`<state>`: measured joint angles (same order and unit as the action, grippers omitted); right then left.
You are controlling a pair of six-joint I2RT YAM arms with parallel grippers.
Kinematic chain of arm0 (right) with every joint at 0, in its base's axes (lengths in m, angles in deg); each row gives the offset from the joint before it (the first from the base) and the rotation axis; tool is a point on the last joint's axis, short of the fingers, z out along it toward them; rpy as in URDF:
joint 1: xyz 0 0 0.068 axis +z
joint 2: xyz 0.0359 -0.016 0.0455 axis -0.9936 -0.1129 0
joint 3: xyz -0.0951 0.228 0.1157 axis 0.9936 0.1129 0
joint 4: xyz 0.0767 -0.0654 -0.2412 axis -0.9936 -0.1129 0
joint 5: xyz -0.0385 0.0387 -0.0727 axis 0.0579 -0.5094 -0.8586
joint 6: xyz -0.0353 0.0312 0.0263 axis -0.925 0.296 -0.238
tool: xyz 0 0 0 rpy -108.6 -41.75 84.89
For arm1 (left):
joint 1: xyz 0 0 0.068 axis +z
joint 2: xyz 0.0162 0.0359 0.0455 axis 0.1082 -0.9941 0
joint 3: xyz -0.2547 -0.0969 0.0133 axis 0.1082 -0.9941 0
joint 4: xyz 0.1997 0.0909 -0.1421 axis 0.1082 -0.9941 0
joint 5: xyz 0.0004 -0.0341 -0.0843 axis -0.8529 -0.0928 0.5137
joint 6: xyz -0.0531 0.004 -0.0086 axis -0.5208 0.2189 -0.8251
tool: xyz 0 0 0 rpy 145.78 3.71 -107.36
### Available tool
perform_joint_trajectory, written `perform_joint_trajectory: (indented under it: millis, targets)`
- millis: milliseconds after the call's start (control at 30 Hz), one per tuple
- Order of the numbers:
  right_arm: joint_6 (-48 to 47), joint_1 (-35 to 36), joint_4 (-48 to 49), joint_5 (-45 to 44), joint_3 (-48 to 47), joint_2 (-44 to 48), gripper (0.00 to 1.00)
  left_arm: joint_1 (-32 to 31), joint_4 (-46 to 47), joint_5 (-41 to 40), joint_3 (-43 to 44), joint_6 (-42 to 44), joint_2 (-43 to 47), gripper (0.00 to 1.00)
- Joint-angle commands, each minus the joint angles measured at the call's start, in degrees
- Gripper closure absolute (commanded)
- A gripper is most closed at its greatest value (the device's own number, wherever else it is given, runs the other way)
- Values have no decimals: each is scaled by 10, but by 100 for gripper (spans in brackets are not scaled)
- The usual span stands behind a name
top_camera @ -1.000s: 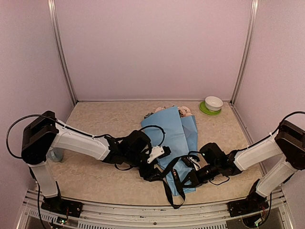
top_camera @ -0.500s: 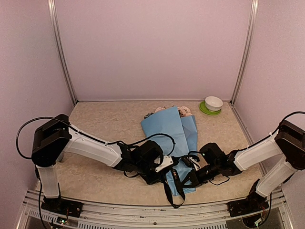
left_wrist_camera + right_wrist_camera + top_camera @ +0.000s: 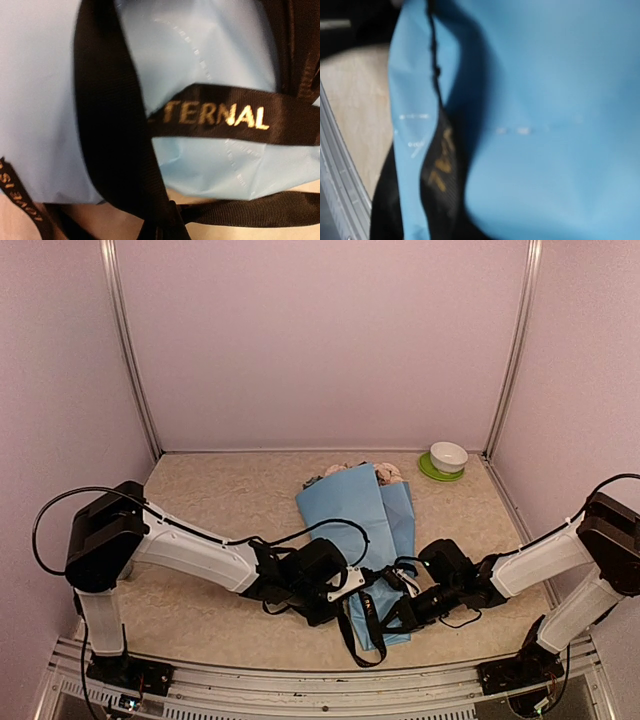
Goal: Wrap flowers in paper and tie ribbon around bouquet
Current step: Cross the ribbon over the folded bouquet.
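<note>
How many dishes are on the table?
2: a white bowl sitting on a green saucer, both in the far right corner. Others could be hidden behind the arms.

The ribbon [image 3: 215, 117] is matt woven black cloth with gold lettering; the paper [image 3: 40, 100] is smooth and matt.

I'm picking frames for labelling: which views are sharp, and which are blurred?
Top external: sharp and evenly lit. Left wrist: very close, lettering on the ribbon readable but soft. Right wrist: blurred throughout, the paper fills most of the frame, ribbon print smeared.
</note>
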<state>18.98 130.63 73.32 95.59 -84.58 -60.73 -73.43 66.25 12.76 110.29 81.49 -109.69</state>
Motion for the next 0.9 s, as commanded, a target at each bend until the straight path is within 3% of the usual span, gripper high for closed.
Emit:
perform_joint_trajectory:
  millis: [0, 167, 467, 667, 800, 867]
  targets:
    - [-10, -7, -69, -85, 10, -31, 97, 15, -62, -84, 2, 5, 59, 100]
    - [-10, -8, -70, -85, 8, -37, 96, 15, -69, -155, 44, 25, 87, 100]
    - [-7, -10, -66, -84, 11, -42, 97, 33, 28, -544, 238, 159, 8, 100]
    - [-5, -10, -57, -80, 11, -46, 97, 41, 226, -643, 240, 235, 23, 100]
    - [-6, -10, -59, -79, 10, -46, 97, 23, 395, -696, 197, 347, 19, 100]
    - [-7, -11, -61, -79, 11, -44, 97, 5, 409, -690, 173, 359, 11, 100]
